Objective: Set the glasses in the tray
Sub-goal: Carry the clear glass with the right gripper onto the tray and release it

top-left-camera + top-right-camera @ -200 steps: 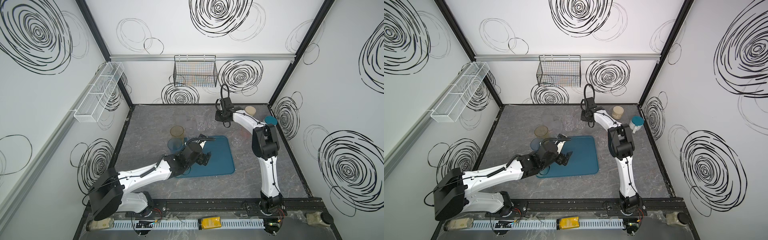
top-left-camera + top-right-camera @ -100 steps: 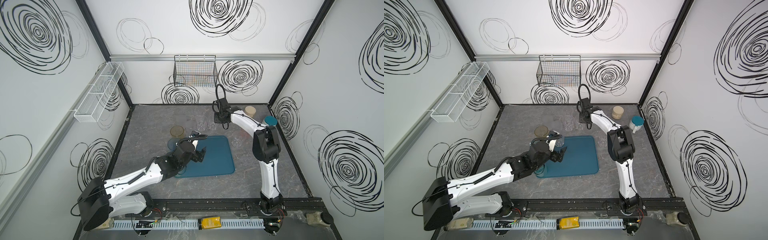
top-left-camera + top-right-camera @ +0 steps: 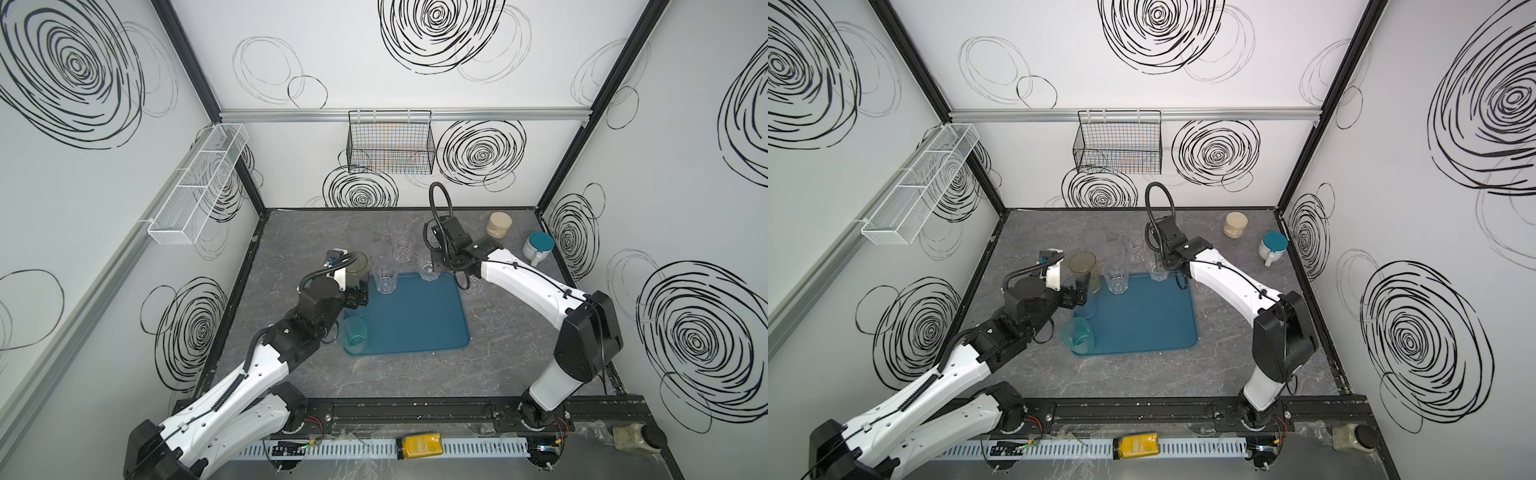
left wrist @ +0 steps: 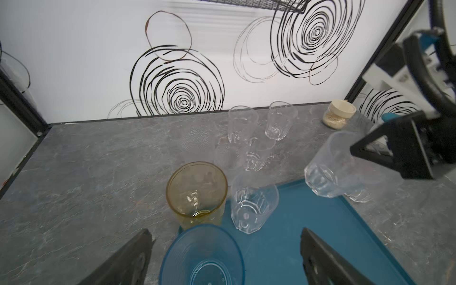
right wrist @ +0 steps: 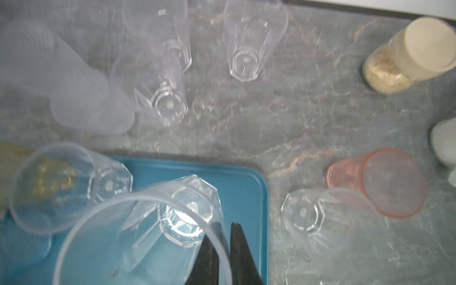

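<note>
The dark teal tray lies mid-table. My right gripper is shut on the rim of a clear faceted glass, which hangs tilted over the tray's back right corner. My left gripper is open, one jaw on each side above a blue glass at the tray's left edge. An amber glass stands just behind it. Another clear glass stands on the tray's back left. A teal glass is at the front left corner.
Behind the tray are several clear glasses and frosted ones. A pink glass and a clear one stand right of the tray. A beige jar and a white cup with teal lid are back right.
My right gripper has closed on the clear glass's rim and carried it from the back toward the tray. My left arm has swung from over the tray to its left edge.
</note>
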Tool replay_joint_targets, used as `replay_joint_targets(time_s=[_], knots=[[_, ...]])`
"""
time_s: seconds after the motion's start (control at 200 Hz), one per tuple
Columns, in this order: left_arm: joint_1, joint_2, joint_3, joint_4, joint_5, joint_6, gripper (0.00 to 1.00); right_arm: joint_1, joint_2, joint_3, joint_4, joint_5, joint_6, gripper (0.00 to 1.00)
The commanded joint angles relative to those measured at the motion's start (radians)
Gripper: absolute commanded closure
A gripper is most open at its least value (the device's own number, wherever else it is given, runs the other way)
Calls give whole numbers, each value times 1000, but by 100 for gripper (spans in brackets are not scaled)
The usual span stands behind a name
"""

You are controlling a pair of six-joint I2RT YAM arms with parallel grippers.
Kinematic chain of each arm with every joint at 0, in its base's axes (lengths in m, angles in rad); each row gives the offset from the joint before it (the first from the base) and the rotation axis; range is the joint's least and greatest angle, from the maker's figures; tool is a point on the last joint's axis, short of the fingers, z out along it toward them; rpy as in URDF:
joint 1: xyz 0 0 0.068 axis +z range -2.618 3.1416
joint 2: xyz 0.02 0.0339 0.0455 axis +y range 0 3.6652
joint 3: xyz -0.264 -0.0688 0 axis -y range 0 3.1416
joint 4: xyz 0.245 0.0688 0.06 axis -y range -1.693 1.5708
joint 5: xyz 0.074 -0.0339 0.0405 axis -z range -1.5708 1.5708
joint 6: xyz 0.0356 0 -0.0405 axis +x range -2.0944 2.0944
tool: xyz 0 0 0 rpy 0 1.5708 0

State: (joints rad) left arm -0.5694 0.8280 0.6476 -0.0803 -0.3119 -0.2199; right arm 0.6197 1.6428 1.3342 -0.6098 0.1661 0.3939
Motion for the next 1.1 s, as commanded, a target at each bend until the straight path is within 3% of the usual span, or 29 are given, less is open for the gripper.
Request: replay_joint_targets(time_s=[0.0, 0.145, 0.395, 0.74, 1.096], knots=[[51, -52, -18, -58, 70, 14, 4, 81, -51, -80, 19, 10, 38, 95], [85, -90, -50, -68, 88, -11, 4, 174, -19, -93, 40, -26, 80, 95], [92, -92, -79, -51, 116, -52, 3, 279, 165, 72, 38, -44, 101, 95], [93, -82, -80, -34, 128, -61, 3, 295, 288, 175, 35, -52, 92, 86], [38, -40, -53, -6, 100, -95, 1, 293, 256, 108, 97, -56, 105, 78]])
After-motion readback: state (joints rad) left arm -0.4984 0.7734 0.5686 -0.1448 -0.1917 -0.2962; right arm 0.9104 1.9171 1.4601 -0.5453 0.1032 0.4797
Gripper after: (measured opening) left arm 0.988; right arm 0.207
